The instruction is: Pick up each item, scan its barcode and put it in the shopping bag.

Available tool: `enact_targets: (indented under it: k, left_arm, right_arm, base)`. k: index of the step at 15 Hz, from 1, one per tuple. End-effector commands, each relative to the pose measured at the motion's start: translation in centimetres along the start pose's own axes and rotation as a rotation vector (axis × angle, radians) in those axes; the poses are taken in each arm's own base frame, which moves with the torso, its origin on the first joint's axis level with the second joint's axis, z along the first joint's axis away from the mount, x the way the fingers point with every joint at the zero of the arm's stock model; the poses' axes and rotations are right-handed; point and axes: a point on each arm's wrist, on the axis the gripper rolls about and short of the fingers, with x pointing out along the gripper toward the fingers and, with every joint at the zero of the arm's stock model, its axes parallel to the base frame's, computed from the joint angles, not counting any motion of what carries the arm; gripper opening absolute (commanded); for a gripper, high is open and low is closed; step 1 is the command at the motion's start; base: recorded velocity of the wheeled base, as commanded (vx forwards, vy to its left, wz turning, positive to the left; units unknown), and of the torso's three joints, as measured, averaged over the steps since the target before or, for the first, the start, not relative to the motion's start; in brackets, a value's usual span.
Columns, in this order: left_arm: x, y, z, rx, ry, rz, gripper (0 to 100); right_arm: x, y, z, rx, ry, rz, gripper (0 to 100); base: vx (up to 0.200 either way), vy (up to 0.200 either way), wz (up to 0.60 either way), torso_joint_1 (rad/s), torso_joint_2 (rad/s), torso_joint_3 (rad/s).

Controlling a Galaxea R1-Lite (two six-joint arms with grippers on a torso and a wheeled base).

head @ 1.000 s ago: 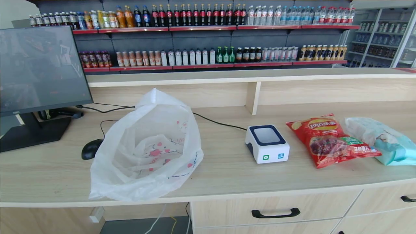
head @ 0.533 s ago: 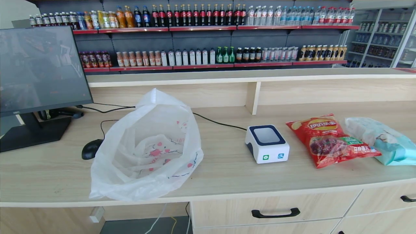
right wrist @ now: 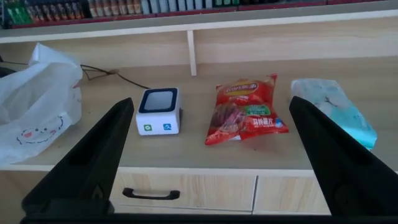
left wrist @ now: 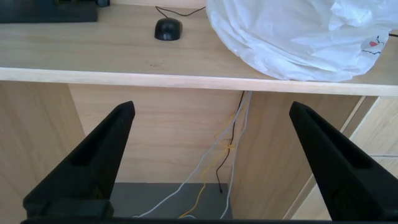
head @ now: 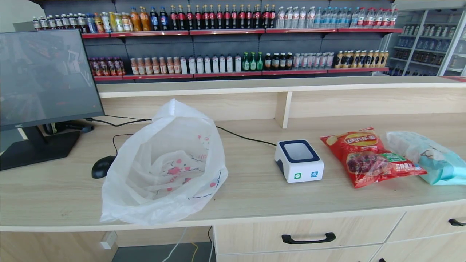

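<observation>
Red chip bag [head: 371, 156] is laid flat on the wooden counter [head: 255, 193], right of the barcode scanner [head: 298, 161], just beside a pale blue soft pack [head: 426, 156]. Chip bag judged light, air-filled, slippery, contents crushable: to be pinched at an end seam, not mid-body. Shopping bag [head: 167, 167] is stood open left of scanner. Left gripper [left wrist: 211, 109] and right gripper [right wrist: 211, 102] are spread wide, nothing grasped. Smooth laminate; drink shelves [head: 233, 22] behind.
</observation>
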Motion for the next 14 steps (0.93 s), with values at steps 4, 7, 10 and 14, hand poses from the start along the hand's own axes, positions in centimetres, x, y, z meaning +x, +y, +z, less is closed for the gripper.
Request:
enact_targets:
  k: [4,7,10,14]
  left_arm:
    - [0.0,0.0,0.0,0.0,0.0,0.0,100]
    - [0.0,0.0,0.0,0.0,0.0,0.0,100]
    - [0.0,0.0,0.0,0.0,0.0,0.0,100]
    - [0.0,0.0,0.0,0.0,0.0,0.0,100]
  right_arm:
    - [11.0,-0.1,3.5,-0.028,0.192,0.076,100]
    - [15.2,-0.2,1.2,0.013,0.334,0.143,100]
    - [17.8,-1.4,-1.2,0.071,0.457,0.104,100]
    - [22.3,-3.2,-3.4,0.073,0.562,0.045,100]
  base:
    - [0.0,0.0,0.0,0.0,0.0,0.0]
    - [0.0,0.0,0.0,0.0,0.0,0.0]
    - [0.0,0.0,0.0,0.0,0.0,0.0]
    - [0.0,0.0,0.0,0.0,0.0,0.0]
